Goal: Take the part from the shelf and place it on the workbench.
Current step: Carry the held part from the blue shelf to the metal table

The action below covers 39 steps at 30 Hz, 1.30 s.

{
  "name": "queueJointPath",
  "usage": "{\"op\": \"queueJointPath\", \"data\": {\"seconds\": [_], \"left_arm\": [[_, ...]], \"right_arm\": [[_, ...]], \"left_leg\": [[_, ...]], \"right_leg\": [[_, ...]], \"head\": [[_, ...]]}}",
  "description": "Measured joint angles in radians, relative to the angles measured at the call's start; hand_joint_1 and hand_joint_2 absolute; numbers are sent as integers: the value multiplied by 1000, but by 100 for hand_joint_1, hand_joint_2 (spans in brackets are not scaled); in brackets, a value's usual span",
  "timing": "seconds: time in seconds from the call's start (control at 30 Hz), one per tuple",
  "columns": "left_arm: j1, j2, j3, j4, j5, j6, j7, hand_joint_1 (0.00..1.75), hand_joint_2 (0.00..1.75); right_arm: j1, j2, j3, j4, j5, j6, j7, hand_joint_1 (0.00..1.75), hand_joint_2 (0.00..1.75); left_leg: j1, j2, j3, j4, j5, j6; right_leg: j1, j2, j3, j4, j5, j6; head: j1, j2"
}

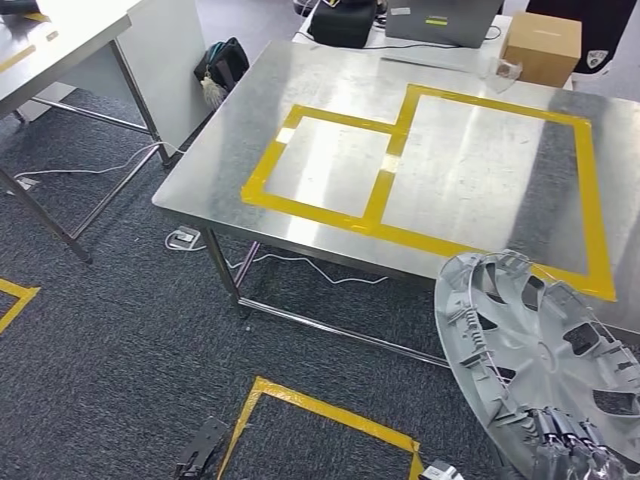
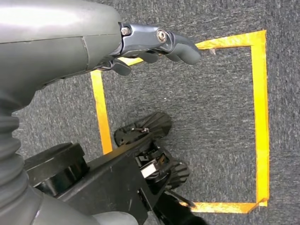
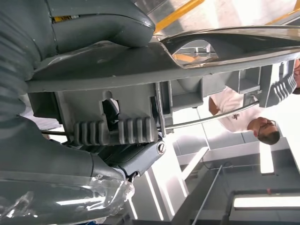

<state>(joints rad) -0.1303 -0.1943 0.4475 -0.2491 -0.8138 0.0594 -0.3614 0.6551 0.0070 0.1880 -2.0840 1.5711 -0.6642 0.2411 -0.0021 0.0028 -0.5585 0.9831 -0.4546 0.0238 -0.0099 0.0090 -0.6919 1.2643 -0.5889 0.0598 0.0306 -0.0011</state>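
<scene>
a: starting from the left in the head view, what's there?
b: a grey table (image 1: 45, 45) at the far left, a dark bag (image 1: 223, 62) on the carpet, then the steel workbench (image 1: 226, 170) with two yellow tape rectangles (image 1: 392, 160) marked on its top. a cardboard box (image 1: 542, 47) sits on a white table behind the workbench.
a: and the part?
b: a grey wheel cover (image 1: 528, 350), tilted on edge, just off the workbench's near right edge, overlapping it in the picture. not on the bench.
a: who holds it?
b: the right hand (image 1: 562, 440), low at the cover's bottom rim. the right wrist view shows it closer: thumb on one face of the wheel cover (image 3: 148, 65), dark fingers (image 3: 134, 157) on the ribbed back, so the right hand (image 3: 106, 108) is clamped on the rim.
a: anything that view adds?
b: a person (image 3: 247, 117) in a white top behind the cover.
a: the left hand?
b: in the left wrist view the left hand (image 2: 148, 44) hangs over the carpet (image 2: 212, 117), fingers loosely apart, holding nothing. below it is a yellow tape square (image 2: 260, 122) on the floor.
</scene>
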Motion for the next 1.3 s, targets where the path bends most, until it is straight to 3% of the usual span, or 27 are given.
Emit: {"op": "queueJointPath", "data": {"seconds": [0.03, 0.07, 0.13, 0.2, 0.23, 0.37, 0.4, 0.47, 0.53, 0.57, 0.6, 0.67, 0.7, 0.77, 0.87, 0.93, 1.0, 1.03, 1.07, 1.1, 1.17, 1.2, 1.23, 1.3], "left_arm": [[1, 0, 0, 0, 1, 0, 0, 0, 175], [1, 0, 1, 0, 1, 0, 0, 0, 175], [3, 0, 1, 0, 1, -1, -1, 0, 175], [2, 1, 2, 0, 1, -1, -1, 0, 175], [1, 1, 3, 0, 1, -1, -1, 0, 175], [-1, 2, 4, 0, 1, -1, -2, 0, 175], [-2, 1, 4, 0, 1, -1, -2, 0, 175], [-2, 1, 4, 0, 1, -1, -3, 0, 175], [1, 1, 4, 0, 1, -1, -3, 0, 175], [3, 2, 5, 0, 1, -1, -3, 0, 175], [4, 2, 5, 0, 1, -1, -3, 0, 175], [3, 2, 5, 0, 1, -1, -3, 0, 175], [2, 2, 5, 0, 1, -1, -3, 0, 175], [1, 2, 5, 0, 1, -1, -3, 0, 175], [2, 2, 6, 0, 1, -1, -3, 0, 175], [2, 1, 8, 0, 1, -1, -3, 0, 175], [2, 1, 9, 0, 1, -1, -3, 0, 175], [3, 1, 9, 0, 1, -1, -3, 0, 175], [3, 1, 10, 0, 1, -1, -3, 0, 175], [4, 1, 10, 0, 1, -1, -3, 0, 175], [4, 1, 11, 0, 1, -1, -3, 0, 175], [3, 1, 12, 0, 1, -1, -3, 0, 175], [3, 2, 12, 0, 1, -1, -3, 0, 175], [2, 2, 13, 0, 1, -1, -3, 0, 175]], "right_arm": [[-1, -8, 5, 1, 0, 2, 12, 175, 175], [0, -16, 9, 1, 0, 4, 24, 175, 175], [-1, -29, 18, 2, 0, 6, 38, 175, 175], [-4, -36, 25, 2, 0, 7, 41, 175, 175], [-6, -39, 28, 2, 0, 8, 41, 175, 175], [-5, -46, 34, 2, 0, 8, 44, 175, 175], [-6, -46, 35, 2, 0, 8, 45, 175, 175], [-7, -47, 37, 2, 0, 8, 45, 175, 175], [-6, -48, 39, 2, 0, 8, 45, 175, 175], [-6, -49, 40, 2, 0, 8, 45, 175, 175], [-6, -49, 41, 2, 0, 8, 45, 175, 175], [-6, -49, 43, 2, 0, 8, 45, 175, 175], [-7, -49, 43, 2, 0, 8, 45, 175, 175], [-6, -49, 44, 2, 0, 8, 45, 175, 175], [-6, -51, 45, 2, 0, 8, 45, 175, 175], [-7, -53, 46, 2, 0, 8, 45, 175, 175], [-7, -56, 47, 2, 0, 8, 45, 175, 175], [-7, -57, 47, 2, 0, 8, 45, 175, 175], [-6, -57, 47, 2, 0, 8, 45, 175, 175], [-6, -57, 48, 2, 0, 8, 45, 175, 175], [-7, -57, 48, 3, 0, 9, 45, 175, 175], [-8, -58, 49, 3, 0, 9, 45, 175, 175], [-8, -58, 49, 3, 0, 9, 45, 175, 175], [-7, -58, 50, 4, 0, 9, 46, 175, 175]], "left_leg": [[0, 0, 3, 0, -3, 1], [0, 0, 8, 0, -7, 0], [1, -1, 22, 1, -17, -6], [-2, -2, 32, 4, -27, -16], [-4, -1, 34, 5, -30, -20], [-3, 0, 28, 28, -52, -34], [-3, 0, 9, 68, -73, -39], [-2, -1, -65, 203, -126, -44], [-1, -1, -136, 307, -142, -43], [-2, -1, -148, 307, -120, -40], [-2, -1, -139, 267, -80, -36], [-6, -2, -87, 132, 2, -24], [-8, -2, -64, 75, 22, -21], [-12, -2, -46, 29, 23, -18], [-9, -3, -37, 14, 21, -9], [-5, -3, -26, 6, 18, 0], [-6, -3, -17, 6, 10, 5], [-6, -3, -12, 7, 5, 5], [-5, -3, -6, 7, 0, 5], [-4, -4, 3, 7, -6, 3], [-3, -6, 21, 8, -20, -6], [-4, -7, 26, 10, -26, -11], [-7, -8, 29, 11, -29, -16], [-9, -8, 30, 10, -32, -23]], "right_leg": [[0, -1, -19, 29, 1, 1], [-1, -1, -18, 18, 23, 2], [-3, -5, 33, -98, 96, 3], [-2, -8, 90, -207, 132, 1], [-1, -8, 103, -228, 131, -4], [-1, -3, 110, -230, 120, -30], [-3, -4, 113, -231, 117, -36], [-2, -4, 118, -231, 112, -44], [0, -1, 123, -231, 107, -49], [0, 1, 128, -231, 104, -49], [1, 3, 134, -231, 100, -49], [2, 7, 144, -231, 90, -45], [3, 8, 147, -231, 85, -41], [4, 10, 147, -234, 80, -31], [3, 6, 144, -227, 68, -14], [2, 2, 104, -143, 24, -7], [2, 0, 29, -5, -33, -1], [1, 0, 0, 41, -41, 1], [0, -1, -12, 49, -27, 4], [-1, -2, -2, 13, 9, 6], [-5, -6, 57, -125, 93, 12], [-6, -6, 84, -182, 117, 11], [-7, -6, 99, -214, 125, 7], [-5, -2, 104, -225, 121, -9]], "head": [[0, 0], [1, 0], [1, 0], [1, 0], [-1, 0], [-8, 0], [-10, 0], [-14, 0], [-14, 0], [-14, 0], [-14, 0], [-14, 0], [-14, 0], [-13, 0], [-12, 0], [-9, 0], [-7, 0], [-8, 0], [-7, 0], [-8, 0], [-6, 0], [-5, 0], [-6, 0], [-9, 0]]}}
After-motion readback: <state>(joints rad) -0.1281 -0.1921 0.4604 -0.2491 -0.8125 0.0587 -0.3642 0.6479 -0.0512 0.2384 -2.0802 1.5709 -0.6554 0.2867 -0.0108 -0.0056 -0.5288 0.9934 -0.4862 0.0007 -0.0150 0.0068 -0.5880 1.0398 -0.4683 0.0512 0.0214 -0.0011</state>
